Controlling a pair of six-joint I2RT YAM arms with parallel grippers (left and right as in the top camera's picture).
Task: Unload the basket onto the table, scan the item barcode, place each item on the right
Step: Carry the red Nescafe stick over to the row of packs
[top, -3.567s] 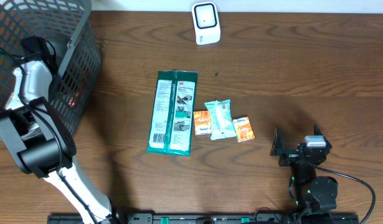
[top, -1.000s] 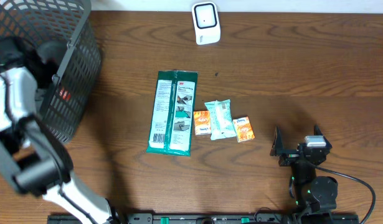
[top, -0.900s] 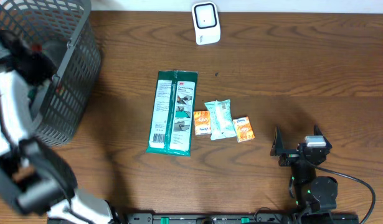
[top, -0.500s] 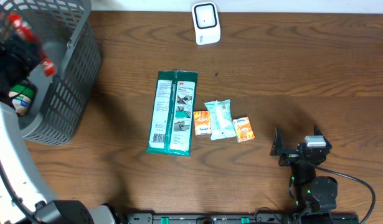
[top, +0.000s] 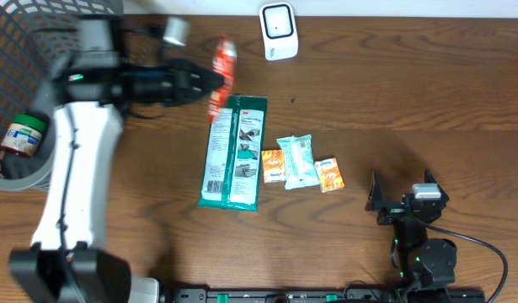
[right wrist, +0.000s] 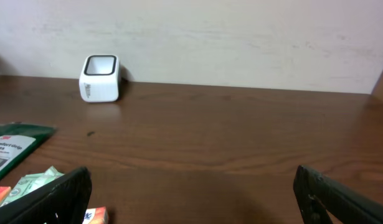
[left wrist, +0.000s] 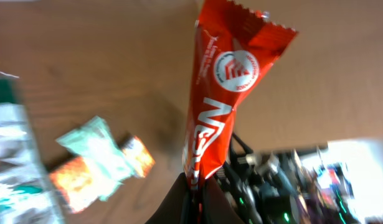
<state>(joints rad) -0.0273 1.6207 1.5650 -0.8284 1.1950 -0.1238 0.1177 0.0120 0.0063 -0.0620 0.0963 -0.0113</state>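
left jaws: clamped on red snack packet (left wrist: 223, 109) | right jaws: wide apart

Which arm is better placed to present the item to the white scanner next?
Left. The left gripper is shut on the red foil snack packet, aloft near the white box-shaped scanner; the right gripper sits open and empty, farther off.

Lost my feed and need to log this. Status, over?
Left gripper shut on red snack wrapper, held aloft. Right gripper open, at near edge. Scanner upright at far edge, nothing between it and wrapper.
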